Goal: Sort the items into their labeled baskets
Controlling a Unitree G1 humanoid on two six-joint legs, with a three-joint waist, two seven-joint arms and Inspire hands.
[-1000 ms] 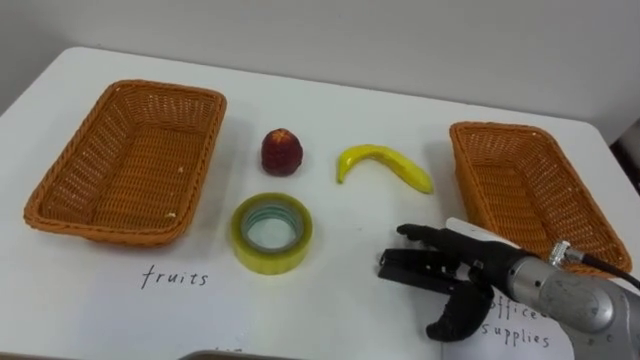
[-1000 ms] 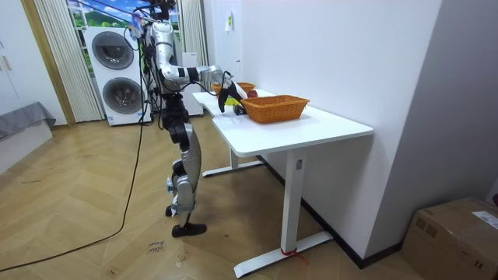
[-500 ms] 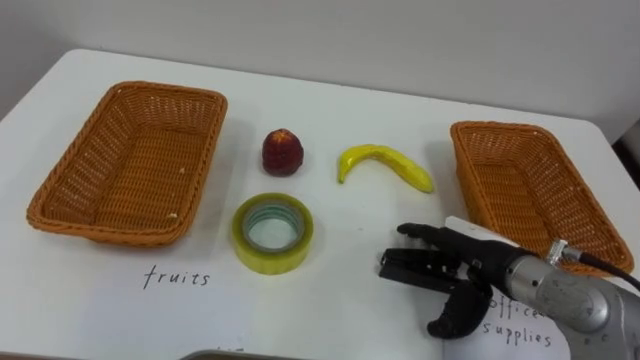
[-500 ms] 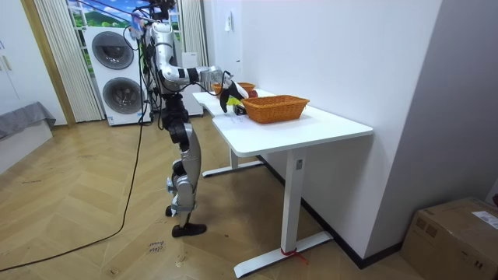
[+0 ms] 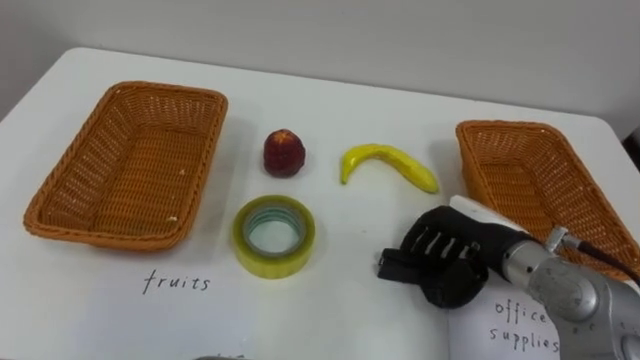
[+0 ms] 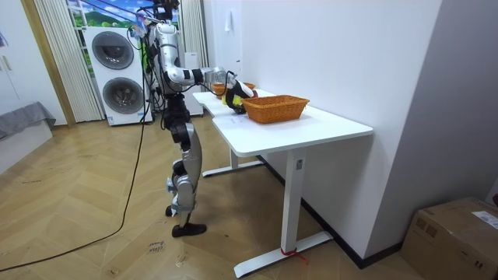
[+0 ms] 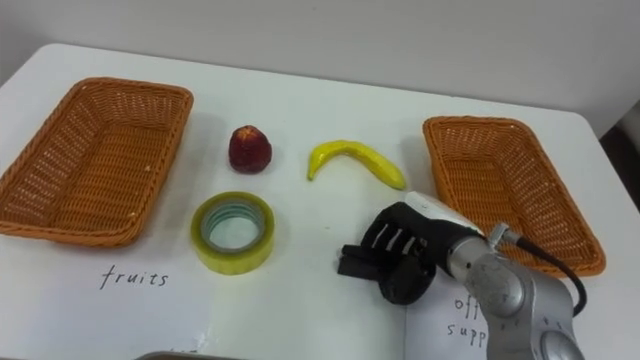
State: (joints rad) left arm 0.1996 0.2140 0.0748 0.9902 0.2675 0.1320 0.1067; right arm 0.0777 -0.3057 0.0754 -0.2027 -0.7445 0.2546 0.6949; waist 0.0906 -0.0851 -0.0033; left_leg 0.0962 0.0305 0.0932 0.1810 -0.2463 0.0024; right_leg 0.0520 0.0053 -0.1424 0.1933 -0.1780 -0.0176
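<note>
My right hand point(image 5: 455, 255) rests on the white table point(image 5: 340, 310) in front of the right wicker basket point(image 5: 590, 215), fingers curled down over a small black block-shaped object point(image 5: 392, 267) whose end pokes out toward the left. A yellow banana point(image 5: 390, 165) lies just beyond the hand. Left of it stands a dark red fruit point(image 5: 284, 152), and a roll of yellow tape point(image 5: 273, 235) lies flat in front of that. The left wicker basket point(image 5: 60, 205) holds nothing. In the room view the robot stands at the table's long left side with this hand point(image 6: 233, 89) over the tabletop.
The word "fruits" point(image 5: 175, 282) is handwritten on a paper sheet in front of the left basket. A paper sheet marked "office supplies" point(image 5: 520, 322) lies under my right forearm. The table's front edge runs close below.
My right hand's fingers, straight over the black object before, have curled down round it, and the hand has rolled over slightly. The fruit, tape and baskets have not moved.
</note>
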